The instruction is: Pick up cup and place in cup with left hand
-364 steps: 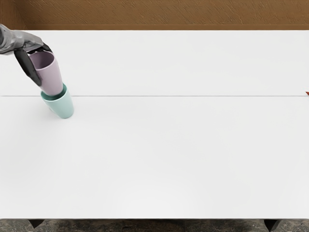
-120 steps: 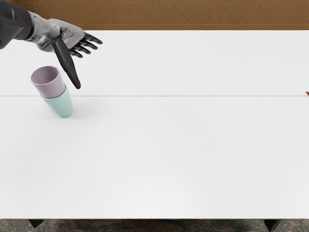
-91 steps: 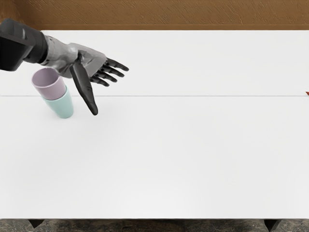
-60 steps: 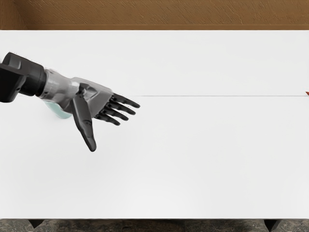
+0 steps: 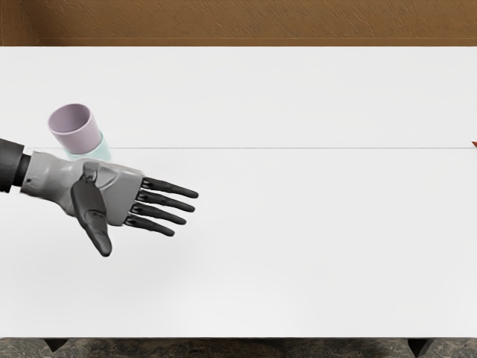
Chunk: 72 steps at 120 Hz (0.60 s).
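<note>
My left hand [image 5: 149, 238] reaches in from the picture's left edge, palm showing, its fingers spread and holding nothing. Behind it, at the left of the table, the pink-lilac cup [image 5: 80, 142] sits with its lower part inside the mint-green cup [image 5: 102, 148]. Only a bit of the green cup's upper part shows; the hand and wrist cover the rest. The mouth of the lilac cup faces up.
The white table [image 5: 313, 224] has a thin seam line running across it. A brown wooden surface [image 5: 253, 22] lies beyond its far edge. A small reddish-brown tip [image 5: 475, 145] shows at the right edge.
The left hand let go of the lilac cup, swung out to the right and then came toward the table's near side and back left. The lilac cup sits a little lower in the green one.
</note>
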Motion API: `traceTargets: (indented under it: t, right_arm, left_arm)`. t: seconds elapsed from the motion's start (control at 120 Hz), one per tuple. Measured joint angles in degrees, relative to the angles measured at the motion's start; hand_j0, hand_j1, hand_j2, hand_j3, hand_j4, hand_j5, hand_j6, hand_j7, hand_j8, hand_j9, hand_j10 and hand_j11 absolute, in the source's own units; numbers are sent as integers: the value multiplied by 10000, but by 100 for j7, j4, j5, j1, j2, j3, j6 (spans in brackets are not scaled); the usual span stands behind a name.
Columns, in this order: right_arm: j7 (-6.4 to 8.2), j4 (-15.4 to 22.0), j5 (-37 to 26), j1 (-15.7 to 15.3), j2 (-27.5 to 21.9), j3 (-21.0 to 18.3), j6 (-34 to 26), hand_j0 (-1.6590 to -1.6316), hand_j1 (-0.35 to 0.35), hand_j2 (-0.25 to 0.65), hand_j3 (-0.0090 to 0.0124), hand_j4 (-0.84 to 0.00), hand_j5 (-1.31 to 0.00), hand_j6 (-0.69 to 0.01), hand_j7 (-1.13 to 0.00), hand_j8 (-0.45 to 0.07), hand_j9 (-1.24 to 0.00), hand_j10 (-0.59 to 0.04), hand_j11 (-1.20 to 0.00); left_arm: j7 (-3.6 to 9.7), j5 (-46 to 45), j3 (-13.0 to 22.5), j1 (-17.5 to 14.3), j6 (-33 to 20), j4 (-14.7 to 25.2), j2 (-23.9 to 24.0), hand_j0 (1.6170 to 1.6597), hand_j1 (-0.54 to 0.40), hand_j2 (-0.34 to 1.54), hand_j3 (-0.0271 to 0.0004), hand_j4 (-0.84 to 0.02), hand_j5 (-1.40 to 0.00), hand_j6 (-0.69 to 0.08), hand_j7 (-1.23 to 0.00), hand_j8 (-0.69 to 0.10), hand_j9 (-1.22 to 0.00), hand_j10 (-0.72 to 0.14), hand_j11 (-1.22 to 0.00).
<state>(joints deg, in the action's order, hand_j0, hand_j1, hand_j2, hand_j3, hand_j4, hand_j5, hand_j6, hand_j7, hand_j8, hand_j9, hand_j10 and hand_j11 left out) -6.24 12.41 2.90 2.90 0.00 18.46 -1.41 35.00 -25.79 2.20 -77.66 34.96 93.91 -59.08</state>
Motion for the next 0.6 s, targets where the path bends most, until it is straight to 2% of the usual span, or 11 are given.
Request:
traceTargets:
  t: [0.067, 0.225, 0.333, 0.483, 0.6]
  right_arm:
    - [0, 0, 0, 0, 0, 0, 0, -16581, -3116, -64, 0, -310, -405, -308, -405, -309, -405, -310, -405]
    - [0, 3, 0, 2, 0, 4, 0, -16581, -3116, -65, 0, -308, -404, -306, -404, -307, -404, -308, -404]
    - [0, 5, 0, 4, 0, 6, 0, -16581, -3114, -65, 0, -308, -405, -306, -406, -307, -405, -309, -405]
    - [5, 7, 0, 7, 0, 4, 0, -16581, -3115, -65, 0, -308, -404, -306, -405, -307, -404, -308, -404]
    - [6, 7, 0, 9, 0, 1, 0, -16581, -3115, -65, 0, -308, -405, -306, -405, -308, -405, -309, -405]
  left_arm:
    - [0, -15, 12, 186, 4, 13, 19, 16581, 3487, -8, 0, 8, 1, 10, 1, 9, 1, 6, 1]
    - [0, 277, 64, 256, 7, 26, -149, 16581, 3486, -9, 0, 9, 2, 11, 1, 10, 1, 6, 1]
    - [0, 335, 88, 539, 8, 27, -341, 16581, 3486, -11, 0, 9, 2, 12, 1, 10, 1, 6, 1]
    - [0, 402, 106, 565, 9, 13, -898, 16581, 3485, -12, 0, 11, 2, 13, 2, 11, 1, 6, 1]
    - [0, 421, 128, 620, 10, 1, -945, 16581, 3484, -14, 0, 12, 2, 14, 2, 11, 2, 6, 2]
